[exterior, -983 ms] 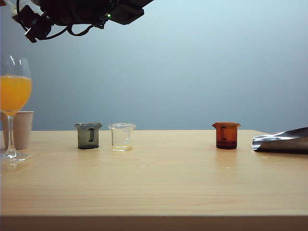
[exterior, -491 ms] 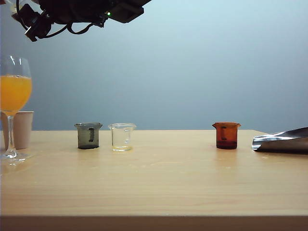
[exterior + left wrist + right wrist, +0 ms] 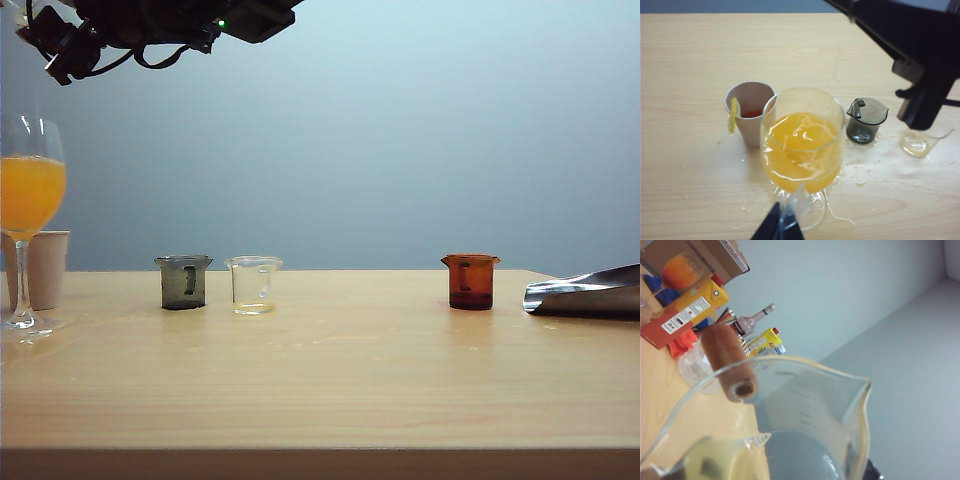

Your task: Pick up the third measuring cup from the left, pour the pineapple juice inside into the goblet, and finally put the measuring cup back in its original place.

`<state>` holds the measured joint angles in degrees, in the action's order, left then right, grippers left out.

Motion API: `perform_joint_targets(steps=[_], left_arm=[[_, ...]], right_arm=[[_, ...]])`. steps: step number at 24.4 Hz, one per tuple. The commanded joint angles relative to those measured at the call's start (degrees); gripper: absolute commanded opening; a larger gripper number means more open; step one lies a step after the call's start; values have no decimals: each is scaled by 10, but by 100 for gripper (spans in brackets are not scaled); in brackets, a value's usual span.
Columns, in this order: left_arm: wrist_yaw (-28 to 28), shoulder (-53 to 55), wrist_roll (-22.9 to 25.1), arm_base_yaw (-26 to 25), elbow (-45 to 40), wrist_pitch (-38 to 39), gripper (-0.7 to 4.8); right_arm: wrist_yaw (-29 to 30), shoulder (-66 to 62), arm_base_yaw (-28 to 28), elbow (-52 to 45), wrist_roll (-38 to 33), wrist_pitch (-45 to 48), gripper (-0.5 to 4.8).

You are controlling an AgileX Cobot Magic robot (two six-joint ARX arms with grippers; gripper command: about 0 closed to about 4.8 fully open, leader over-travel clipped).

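Since a little juice (image 3: 715, 460) pools in the tilted cup (image 3: 805, 405), right fingers (image 3: 62, 52) grip it high over the desk's (image 3: 330, 380) left edge, near the goblet (image 3: 30, 190). Pour looks nearly done. Left fingers (image 3: 771, 227) look pressed together, empty, well above the desk.

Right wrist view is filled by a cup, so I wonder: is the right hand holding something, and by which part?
The third measuring cup, tilted, aloft in the right hand; by its body, it seems, its stick handle free.

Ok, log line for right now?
right pincer: aloft near goblet, gripping third measuring cup | pineapple juice: only dregs | left pincer: aloft by goblet, empty
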<state>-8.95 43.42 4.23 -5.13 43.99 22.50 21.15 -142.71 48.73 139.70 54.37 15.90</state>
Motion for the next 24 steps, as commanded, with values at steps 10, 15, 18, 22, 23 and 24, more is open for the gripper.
perform_joint_targets(steps=[10,15,18,22,23,24], left_arm=[[-1,-2,0,0,2,-7,-4],[-1,-2,0,0,2,-7,-3],[-1,-2,0,0,2,-7,-3],[-1,-2,0,0,2,-7,-3],[-1,-2,0,0,2,-7,-3],[-1,-2,0,0,2,-7,-3]], right_arm=[[5,5,3,13,14,6,103],[5,5,3,13,31,6,103],[5,5,1,13,31,6,103],[5,5,-1,12,31,6,103],[5,5,-1,12,31,6,103],[5,5,-2,12,31,6,103]])
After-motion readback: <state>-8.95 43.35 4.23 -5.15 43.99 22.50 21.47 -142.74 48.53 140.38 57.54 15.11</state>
